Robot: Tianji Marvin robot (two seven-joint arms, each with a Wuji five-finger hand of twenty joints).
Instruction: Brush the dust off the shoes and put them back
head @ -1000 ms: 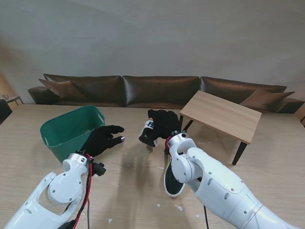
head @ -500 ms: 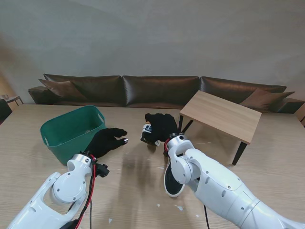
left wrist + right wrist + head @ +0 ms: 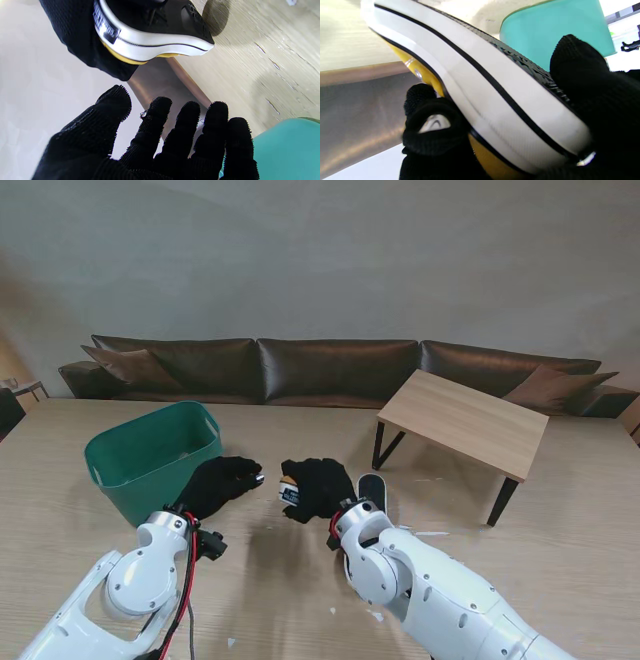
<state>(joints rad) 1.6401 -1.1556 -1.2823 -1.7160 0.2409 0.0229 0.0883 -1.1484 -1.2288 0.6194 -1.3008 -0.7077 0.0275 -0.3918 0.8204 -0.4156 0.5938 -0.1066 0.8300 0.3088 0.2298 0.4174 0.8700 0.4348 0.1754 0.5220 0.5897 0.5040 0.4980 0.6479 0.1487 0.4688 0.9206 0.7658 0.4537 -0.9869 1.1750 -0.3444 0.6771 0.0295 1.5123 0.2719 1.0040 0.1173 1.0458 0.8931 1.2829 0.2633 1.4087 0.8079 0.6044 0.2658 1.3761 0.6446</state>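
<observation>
The only lettering was a small black label (image 3: 106, 30) with pale characters on the white heel rim of the shoe (image 3: 152, 37) seen from the left wrist, too blurred and turned to be read.

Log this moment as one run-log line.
right hand: shut on shoe, lifted | left hand: open, beside shoe | second shoe: on table | green bin: left

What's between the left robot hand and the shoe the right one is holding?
Nothing: in the stand view only a narrow gap separates the left robot hand from the shoe held in the right robot hand.
</observation>
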